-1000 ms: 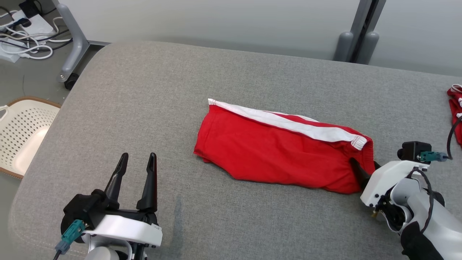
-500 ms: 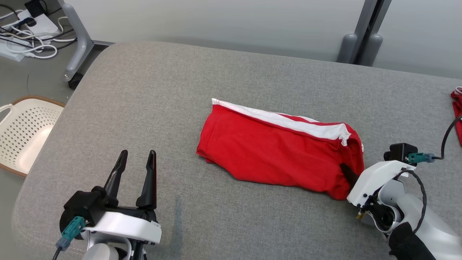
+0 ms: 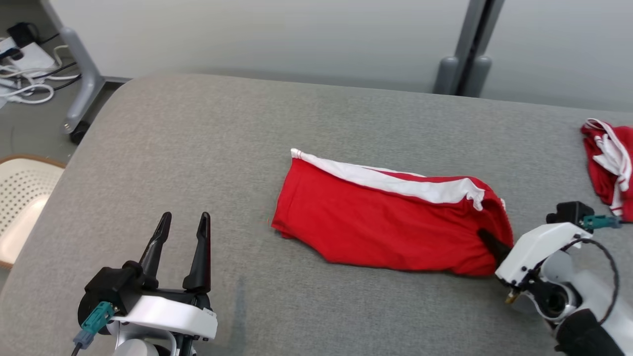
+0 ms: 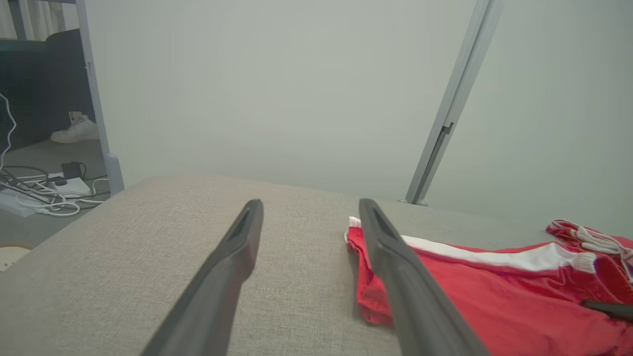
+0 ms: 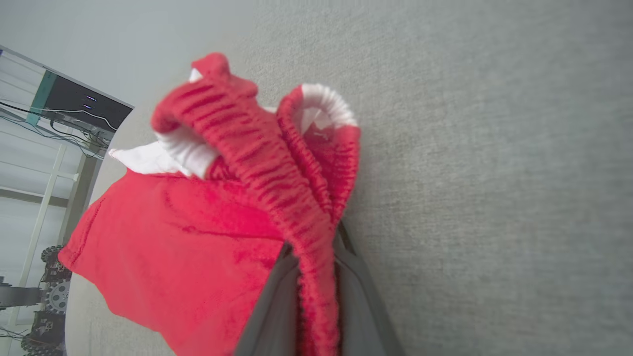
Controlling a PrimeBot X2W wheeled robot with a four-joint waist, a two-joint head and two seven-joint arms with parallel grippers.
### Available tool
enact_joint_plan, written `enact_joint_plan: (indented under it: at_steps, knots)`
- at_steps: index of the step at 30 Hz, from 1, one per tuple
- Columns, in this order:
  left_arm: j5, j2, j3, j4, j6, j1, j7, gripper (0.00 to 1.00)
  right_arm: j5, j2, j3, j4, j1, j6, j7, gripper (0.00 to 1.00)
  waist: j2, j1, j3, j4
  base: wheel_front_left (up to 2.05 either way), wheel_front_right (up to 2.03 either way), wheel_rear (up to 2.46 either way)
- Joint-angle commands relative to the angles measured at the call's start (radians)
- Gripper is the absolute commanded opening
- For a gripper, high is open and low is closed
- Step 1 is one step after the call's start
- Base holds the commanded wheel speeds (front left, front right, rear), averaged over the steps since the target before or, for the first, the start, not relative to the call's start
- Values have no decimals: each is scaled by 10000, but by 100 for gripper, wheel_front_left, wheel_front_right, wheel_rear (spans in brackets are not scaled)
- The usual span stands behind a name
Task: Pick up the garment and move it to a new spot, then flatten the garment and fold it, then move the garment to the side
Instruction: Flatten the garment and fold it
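The left end effector [image 3: 186, 217] is hovering over the near left of the counter [image 3: 198, 138], its fingers standing moderately apart and gripping nothing. From the near right, the right end effector [image 3: 489, 241] is reaching in low and pinching the garment [image 3: 385, 227] by its ribbed elastic band. The garment, red with a white stripe along its far edge, is lying folded mid-counter. Farther right, a second garment [image 3: 606, 168] is lying crumpled.
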Motion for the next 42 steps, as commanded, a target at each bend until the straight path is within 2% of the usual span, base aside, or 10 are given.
enact_joint_plan:
  at_steps: [1,8,13,18,24,31,42]
  knots:
    - [7,48,35,10,8,-18,-3,100,283,-321,-12,-335,135,3,288,0,-1,0,-81,-276,0,0,0]
    - [-39,58,-50,15,39,-57,37,100,1036,-1327,48,-1415,433,3,1307,0,-1,0,-122,-752,0,0,0]
    - [-65,24,-118,101,50,-108,50,100,1875,-1542,-234,-2004,474,3,2076,0,-1,0,-120,-874,0,0,0]
    - [-130,-20,-210,217,13,-129,50,100,2857,-1318,-621,-2521,440,5,2716,0,-1,0,-144,-780,0,0,0]
    - [-168,-73,-278,351,-2,-142,48,100,3372,-1006,-844,-2854,223,6,2960,0,-1,0,-128,-509,0,0,0]
    - [-235,-164,-359,469,-46,-234,32,100,3376,-458,-718,-2787,-325,8,3063,0,-1,0,5,3,0,0,0]
    - [-231,-359,-411,676,-102,-360,1,100,2975,432,-293,-1632,-1297,13,2993,0,-1,0,289,843,0,0,0]
